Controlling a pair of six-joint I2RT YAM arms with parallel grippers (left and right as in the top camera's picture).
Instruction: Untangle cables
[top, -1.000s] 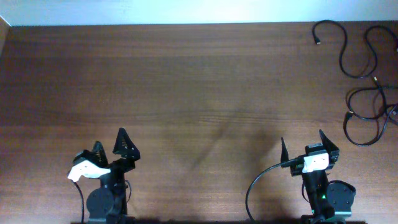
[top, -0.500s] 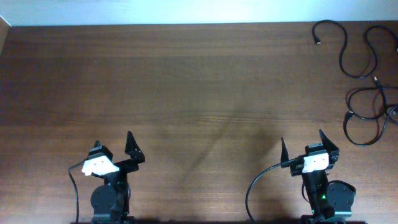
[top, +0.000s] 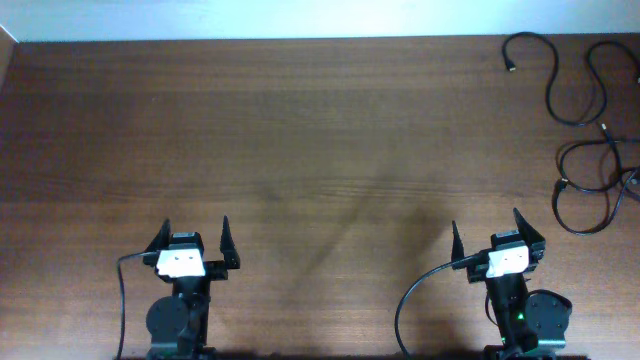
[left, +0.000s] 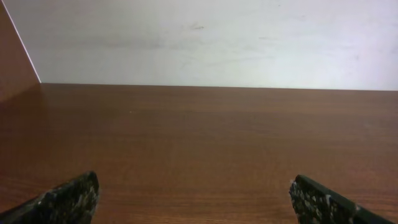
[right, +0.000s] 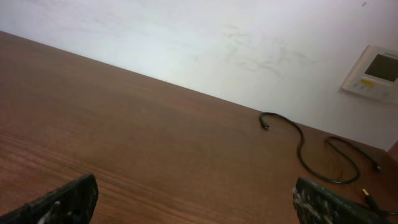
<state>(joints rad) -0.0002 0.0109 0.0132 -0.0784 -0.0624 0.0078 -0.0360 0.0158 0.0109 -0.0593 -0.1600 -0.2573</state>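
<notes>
Thin black cables lie loose at the table's far right. One cable (top: 550, 75) curves from a plug at the back edge. Another cable (top: 585, 190) loops closer to the front, at the right edge. The right wrist view shows the far cable (right: 301, 144) ahead and to the right. My left gripper (top: 192, 236) is open and empty near the front left, far from the cables. My right gripper (top: 487, 231) is open and empty near the front right, well short of the cables. The left wrist view shows only bare table between the open fingers (left: 194, 194).
A wooden table (top: 300, 140) spans the view, with a white wall behind it. A white wall panel (right: 373, 71) is at the right. Thin black arm cables (top: 410, 300) trail from both grippers to the front edge.
My left gripper has rolled level. The right arm and the cables have not moved.
</notes>
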